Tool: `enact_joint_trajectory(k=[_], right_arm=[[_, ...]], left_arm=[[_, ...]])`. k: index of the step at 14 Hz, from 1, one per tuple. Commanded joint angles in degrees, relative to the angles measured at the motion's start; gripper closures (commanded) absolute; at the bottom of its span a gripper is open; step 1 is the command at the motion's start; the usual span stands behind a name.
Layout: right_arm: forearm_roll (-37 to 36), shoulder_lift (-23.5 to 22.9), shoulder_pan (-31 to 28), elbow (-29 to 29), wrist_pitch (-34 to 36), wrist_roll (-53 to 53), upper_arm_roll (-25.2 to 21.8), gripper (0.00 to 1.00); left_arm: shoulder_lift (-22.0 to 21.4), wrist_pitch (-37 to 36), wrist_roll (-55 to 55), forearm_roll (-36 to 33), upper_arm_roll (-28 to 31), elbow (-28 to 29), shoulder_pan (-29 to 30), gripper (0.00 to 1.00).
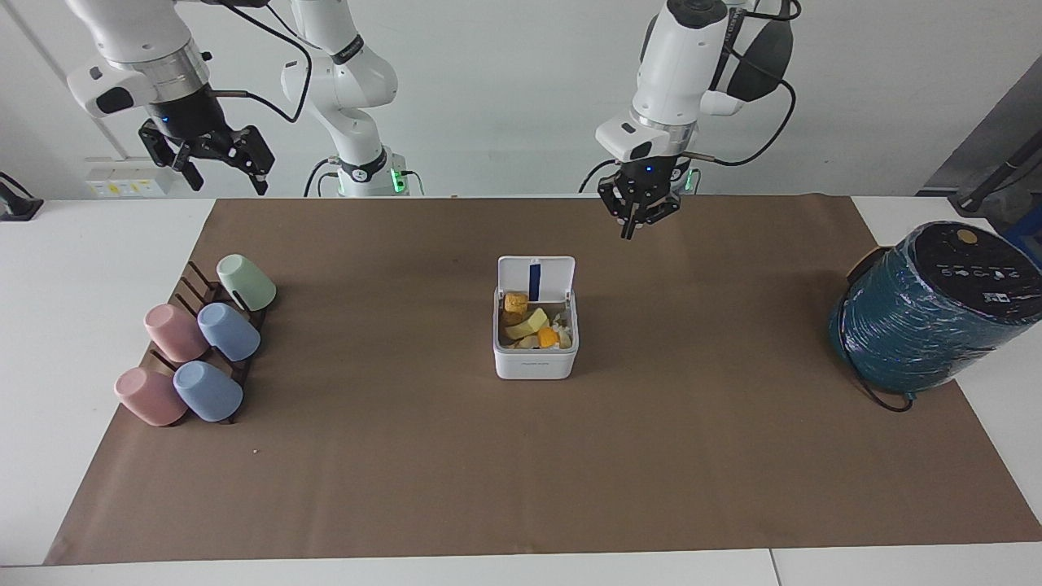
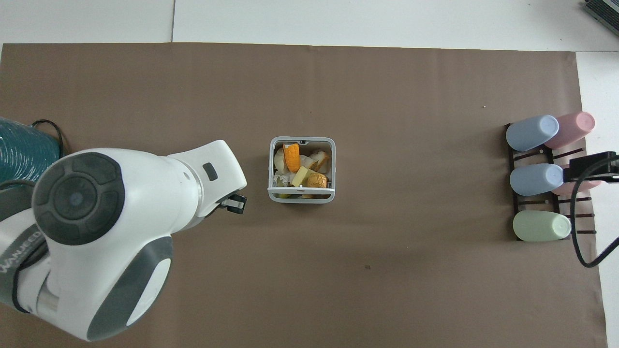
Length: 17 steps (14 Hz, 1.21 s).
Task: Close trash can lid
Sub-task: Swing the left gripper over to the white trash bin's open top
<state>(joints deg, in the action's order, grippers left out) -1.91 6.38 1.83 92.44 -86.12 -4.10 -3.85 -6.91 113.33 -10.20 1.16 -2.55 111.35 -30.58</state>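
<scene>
The trash can (image 1: 535, 363) is a small white cube in the middle of the brown paper, filled with yellow and orange scraps; it also shows in the overhead view (image 2: 302, 140). Its lid (image 1: 536, 273) stands upright on the side nearer to the robots, with the blue strip on its underside showing. From above the lid (image 2: 302, 192) is seen edge-on. My left gripper (image 1: 639, 228) hangs in the air over the paper, apart from the lid, toward the left arm's end; it also shows in the overhead view (image 2: 237, 204). My right gripper (image 1: 224, 179) waits open and raised over the cup rack.
A dark rack (image 1: 203, 285) with several pastel cups lies toward the right arm's end; it also shows in the overhead view (image 2: 541, 179). A large teal-wrapped cylinder (image 1: 928, 313) with a black top stands at the left arm's end of the paper.
</scene>
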Motion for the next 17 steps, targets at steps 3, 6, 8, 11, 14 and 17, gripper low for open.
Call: enact_joint_trajectory(k=[3,6,8,11,14,17], right_arm=[[-0.1,1.5,-0.3,1.8,-0.7,0.0,0.3,0.00],[-0.1,1.5,-0.3,1.8,-0.7,0.0,0.3,0.00],[-0.1,1.5,-0.3,1.8,-0.7,-0.1,0.3,0.00],[-0.1,1.5,-0.3,1.8,-0.7,0.0,0.3,0.00],[-0.1,1.5,-0.3,1.8,-0.7,-0.1,0.3,0.00],[-0.1,1.5,-0.3,1.8,-0.7,0.0,0.3,0.00]], left_arm=[[3.1,9.7,-5.0,-0.3,1.0,1.9,-7.1,1.00],[6.8,16.6,-6.0,-0.3,1.0,1.4,-8.3,1.00],[7.9,18.7,-6.1,-0.3,1.1,0.5,-8.2,1.00],[9.6,22.1,-6.1,-0.3,1.1,0.4,-7.7,1.00],[11.4,26.4,-6.1,-0.3,1.1,0.4,-7.1,1.00],[12.4,29.1,-6.1,-0.3,1.1,0.7,-5.9,1.00]])
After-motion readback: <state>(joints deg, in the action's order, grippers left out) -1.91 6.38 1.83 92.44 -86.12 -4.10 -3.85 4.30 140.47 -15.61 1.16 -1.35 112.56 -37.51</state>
